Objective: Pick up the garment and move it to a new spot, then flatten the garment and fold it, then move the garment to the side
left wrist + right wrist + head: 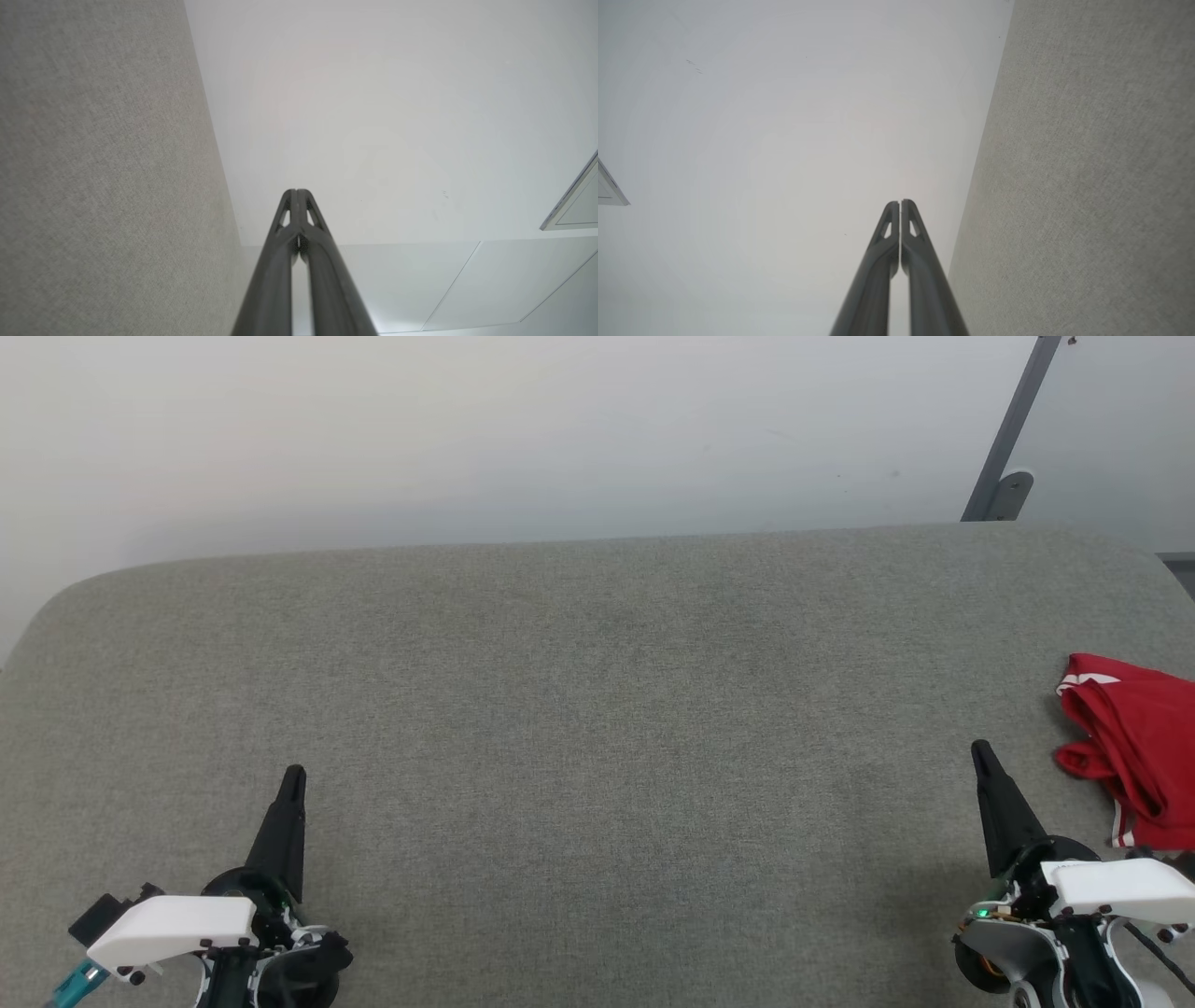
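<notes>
The garment [1139, 747], a red jersey with white striped trim, lies bunched at the right edge of the grey fabric table [597, 728], partly cut off by the head view's border. My right gripper [980, 751] rests at the lower right, just left of the garment and apart from it, its dark fingers pressed together and holding nothing; its tips [900, 203] meet in the right wrist view. My left gripper [294, 773] sits at the lower left, far from the garment, shut and holding nothing, with tips [296, 192] closed in the left wrist view.
A pale wall [467, 429] rises behind the table's far edge. A grey metal strut [1013, 429] leans at the back right. Between the two grippers stretches the wide grey table surface.
</notes>
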Available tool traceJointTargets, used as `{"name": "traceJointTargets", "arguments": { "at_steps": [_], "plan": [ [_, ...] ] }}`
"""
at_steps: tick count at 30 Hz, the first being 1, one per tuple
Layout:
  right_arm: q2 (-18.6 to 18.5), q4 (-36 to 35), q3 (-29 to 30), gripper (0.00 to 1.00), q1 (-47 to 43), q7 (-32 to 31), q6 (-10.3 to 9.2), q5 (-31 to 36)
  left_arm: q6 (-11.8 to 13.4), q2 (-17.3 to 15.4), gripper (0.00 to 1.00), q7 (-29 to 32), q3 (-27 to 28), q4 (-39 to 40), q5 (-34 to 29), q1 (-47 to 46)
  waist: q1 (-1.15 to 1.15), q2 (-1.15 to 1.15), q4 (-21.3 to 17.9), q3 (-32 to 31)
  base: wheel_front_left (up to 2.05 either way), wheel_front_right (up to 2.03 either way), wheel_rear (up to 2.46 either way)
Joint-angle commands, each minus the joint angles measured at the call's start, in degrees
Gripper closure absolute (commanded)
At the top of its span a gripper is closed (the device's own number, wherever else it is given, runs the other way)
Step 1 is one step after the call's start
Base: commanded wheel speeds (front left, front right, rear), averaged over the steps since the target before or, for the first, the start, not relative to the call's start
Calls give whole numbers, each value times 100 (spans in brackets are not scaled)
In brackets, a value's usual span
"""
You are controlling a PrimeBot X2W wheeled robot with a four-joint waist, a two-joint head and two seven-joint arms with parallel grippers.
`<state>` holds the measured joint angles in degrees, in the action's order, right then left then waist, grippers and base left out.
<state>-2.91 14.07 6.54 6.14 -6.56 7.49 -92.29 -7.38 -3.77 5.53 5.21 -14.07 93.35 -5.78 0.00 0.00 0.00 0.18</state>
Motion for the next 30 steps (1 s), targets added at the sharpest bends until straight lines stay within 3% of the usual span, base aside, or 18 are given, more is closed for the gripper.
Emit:
{"name": "traceJointTargets", "arguments": {
  "at_steps": [1, 30],
  "plan": [
    [8, 3, -5, 100, 27, -8, 0, -21, -20, 2, 100, 17, 23, 2, 17, -76, 0, 0, 0, 0, 0, 0, 0],
    [7, 3, -6, 100, 27, -7, 0, -22, -20, 34, 100, 53, 63, 2, -35, -81, 0, 0, 0, 0, 0, 0, 0]
  ]
}}
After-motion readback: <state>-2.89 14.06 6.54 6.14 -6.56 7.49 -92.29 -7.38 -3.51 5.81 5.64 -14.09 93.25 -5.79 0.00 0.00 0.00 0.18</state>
